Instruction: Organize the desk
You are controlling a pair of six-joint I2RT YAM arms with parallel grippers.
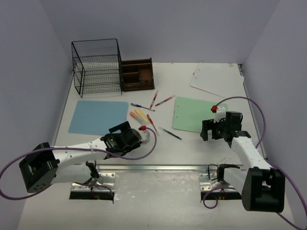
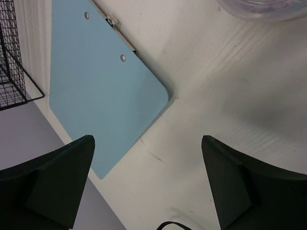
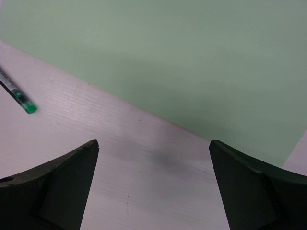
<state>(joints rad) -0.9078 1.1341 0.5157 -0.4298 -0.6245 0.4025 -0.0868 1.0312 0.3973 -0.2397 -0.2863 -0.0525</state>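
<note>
Both sets of jaws stand wide apart, empty. The left end effector (image 2: 147, 141) hovers over the white table (image 1: 192, 151) beside a blue clipboard (image 2: 96, 96), and the right end effector (image 3: 153, 143) over the table at a green clipboard (image 3: 192, 57) edge.

Robot lab cell, dressed up as an office. Scuffed white desk (image 1: 187, 153), boxed on three sides by plain lavender-grey walls (image 1: 163, 28). Left arm (image 1: 76, 152) and right arm (image 1: 244, 148) bolted on plates along a metal rail (image 1: 158, 168) at the near edge, with purple cables (image 1: 263, 122) looping loose off both. Office props laid out flat: black mesh rack (image 1: 97, 67) and brown wooden tray (image 1: 137, 74) at the far left, then a blue clipboard (image 1: 98, 116), green clipboard (image 1: 192, 114) and white clipboard (image 1: 216, 79), with pens (image 1: 153, 99) scattered between. Wrist views slant down on the same white top and boards.
</note>
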